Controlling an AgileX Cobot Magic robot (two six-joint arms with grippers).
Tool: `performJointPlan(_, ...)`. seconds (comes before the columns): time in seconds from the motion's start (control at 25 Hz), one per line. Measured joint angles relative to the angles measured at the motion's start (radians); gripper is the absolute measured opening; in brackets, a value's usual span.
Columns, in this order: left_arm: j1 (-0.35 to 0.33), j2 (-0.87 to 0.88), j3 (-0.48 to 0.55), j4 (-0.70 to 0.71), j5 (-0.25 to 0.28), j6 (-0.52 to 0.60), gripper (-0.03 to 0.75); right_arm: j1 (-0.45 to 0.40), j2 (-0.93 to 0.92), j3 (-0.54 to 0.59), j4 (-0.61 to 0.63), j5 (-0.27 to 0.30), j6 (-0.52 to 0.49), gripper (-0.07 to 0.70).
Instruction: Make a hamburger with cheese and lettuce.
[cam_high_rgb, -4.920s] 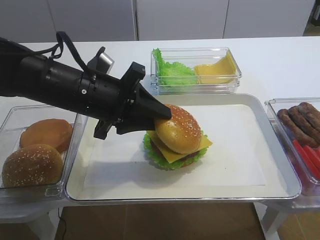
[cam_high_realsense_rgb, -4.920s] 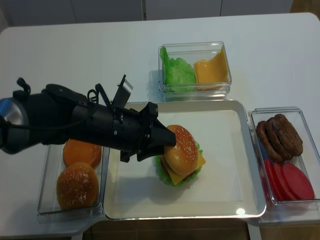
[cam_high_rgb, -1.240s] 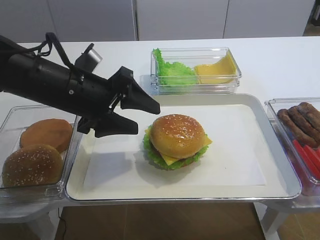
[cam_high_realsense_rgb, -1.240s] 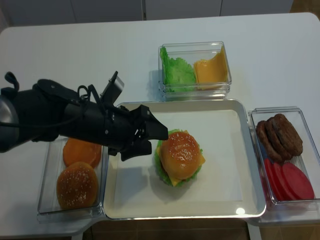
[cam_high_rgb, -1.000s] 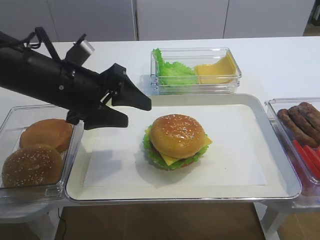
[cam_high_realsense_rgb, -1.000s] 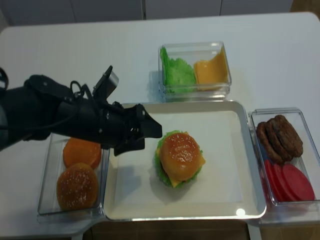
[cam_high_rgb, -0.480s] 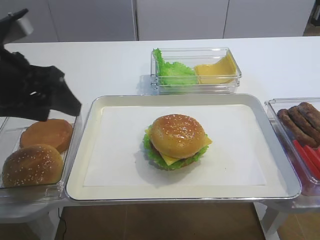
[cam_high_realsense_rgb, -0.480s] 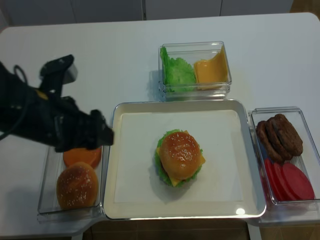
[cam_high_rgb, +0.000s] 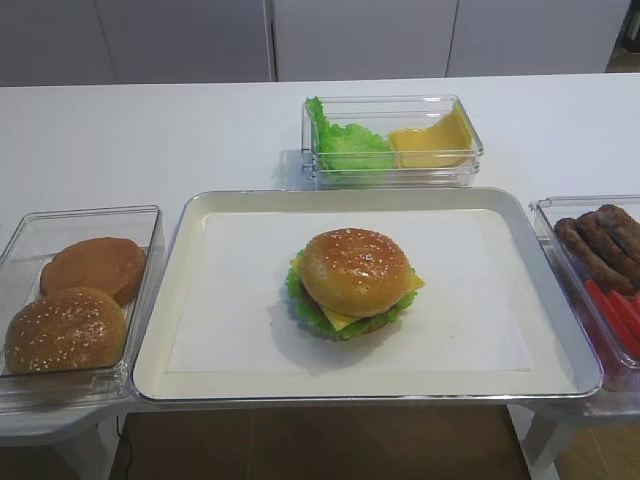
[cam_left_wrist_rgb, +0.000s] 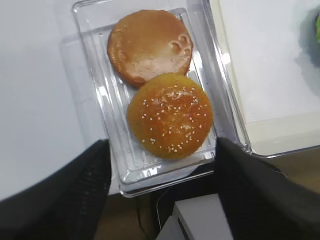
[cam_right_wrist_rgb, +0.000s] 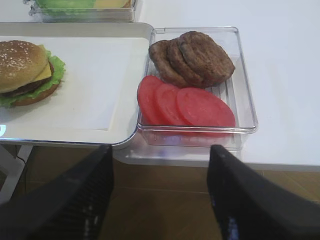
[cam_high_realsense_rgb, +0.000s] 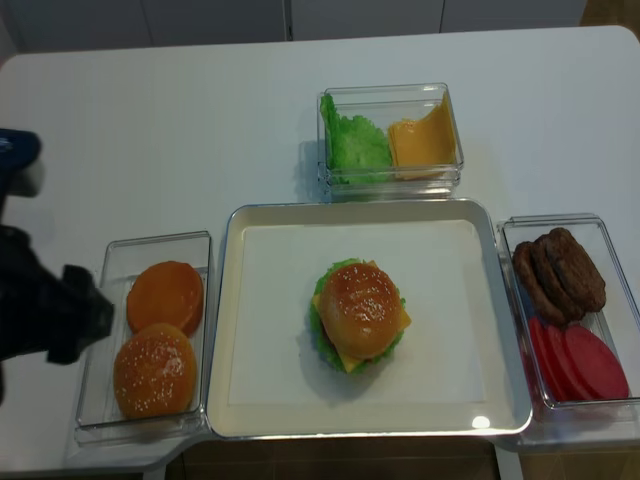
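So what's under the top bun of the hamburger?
Under the bun: a cheese corner, a dark patty edge, the lettuce fringe. Their middles are covered.

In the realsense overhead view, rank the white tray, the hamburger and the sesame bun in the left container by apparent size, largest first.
1. white tray, by far the largest.
2. hamburger, counting its lettuce fringe and cheese corners.
3. sesame bun, slightly smaller; it looks about equal to the hamburger's top bun alone.

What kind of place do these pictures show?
Probably a food-assembly test bench: a white table, clear plastic ingredient bins, and a metal tray holding a finished sesame-bun hamburger.
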Motion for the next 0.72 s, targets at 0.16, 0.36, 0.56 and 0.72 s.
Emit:
performJointPlan(0.16, 0.0, -0.116, 0.002, 0.029, 0.058, -0.025, 0.473, 0.0, 0.0, 0.0, 0.0, 0.0, 0.0, 0.447)
performJointPlan(0.36, 0.0, -0.26, 0.002, 0.066, 0.117, -0.046, 0.465, 0.0, 0.0, 0.0, 0.0, 0.0, 0.0, 0.447)
performJointPlan(0.56, 0.0, -0.379, 0.002, 0.1, 0.129, -0.063, 0.461, 0.0, 0.0, 0.0, 0.0, 0.0, 0.0, 0.447)
performJointPlan(0.72, 0.0, -0.438, 0.002, 0.111, 0.132, -0.079, 0.461, 0.0, 0.0, 0.0, 0.0, 0.0, 0.0, 0.447)
